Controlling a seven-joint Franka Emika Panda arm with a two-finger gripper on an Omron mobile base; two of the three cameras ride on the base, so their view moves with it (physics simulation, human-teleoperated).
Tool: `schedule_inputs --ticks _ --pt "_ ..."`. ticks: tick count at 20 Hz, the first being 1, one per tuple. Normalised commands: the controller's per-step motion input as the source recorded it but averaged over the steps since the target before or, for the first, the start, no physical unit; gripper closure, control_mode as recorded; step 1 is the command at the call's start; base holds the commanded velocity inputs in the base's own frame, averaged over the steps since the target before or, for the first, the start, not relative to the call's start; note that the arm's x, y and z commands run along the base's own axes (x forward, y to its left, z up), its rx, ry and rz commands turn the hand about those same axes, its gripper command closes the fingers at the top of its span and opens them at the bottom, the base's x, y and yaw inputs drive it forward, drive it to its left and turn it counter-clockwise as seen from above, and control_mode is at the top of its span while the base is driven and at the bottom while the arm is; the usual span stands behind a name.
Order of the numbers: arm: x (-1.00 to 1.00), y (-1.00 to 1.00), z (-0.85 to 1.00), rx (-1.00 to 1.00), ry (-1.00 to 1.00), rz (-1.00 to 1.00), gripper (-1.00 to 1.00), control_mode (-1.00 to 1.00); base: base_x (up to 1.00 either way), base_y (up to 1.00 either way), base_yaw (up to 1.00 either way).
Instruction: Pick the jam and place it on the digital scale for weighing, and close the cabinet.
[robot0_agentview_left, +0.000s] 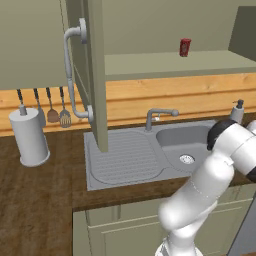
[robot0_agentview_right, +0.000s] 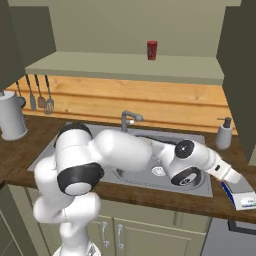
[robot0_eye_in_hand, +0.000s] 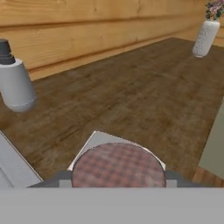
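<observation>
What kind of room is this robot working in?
A kitchen, rendered in simulation: a grey sink with a faucet set in a wooden counter, hanging utensils, and an open green wall cabinet above.

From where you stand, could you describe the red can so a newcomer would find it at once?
Start at the open cabinet above the sink. On its wide shelf stands the red can, slim and upright with a dark label. It is the shelf's one object, far above the grey sink faucet.
</observation>
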Motion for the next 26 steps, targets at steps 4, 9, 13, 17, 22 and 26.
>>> schedule_inputs --ticks 4,9,13,17,22,26 --pt "0.00 -0.56 -0.14 0.00 0.02 0.00 1.00 -1.00 0.00 0.00 0.00" --pt "0.00 -0.23 -0.33 0.00 0.01 0.00 1.00 -1.00 0.00 0.00 0.00" --pt "-0.05 0.00 -0.61 -0.03 -0.02 0.00 1.00 -1.00 0.00 0.00 0.00" --pt "0.00 -0.13 -0.49 -0.01 -0.03 0.00 1.00 -1.00 0.00 0.00 0.00" --pt "-0.07 -0.30 -0.37 0.00 -0.01 0.00 1.00 -1.00 0.00 0.00 0.00" --pt "-0.04 -0.23 -0.05 0.01 -0.13 0.00 1.00 -1.00 0.00 0.00 0.00"
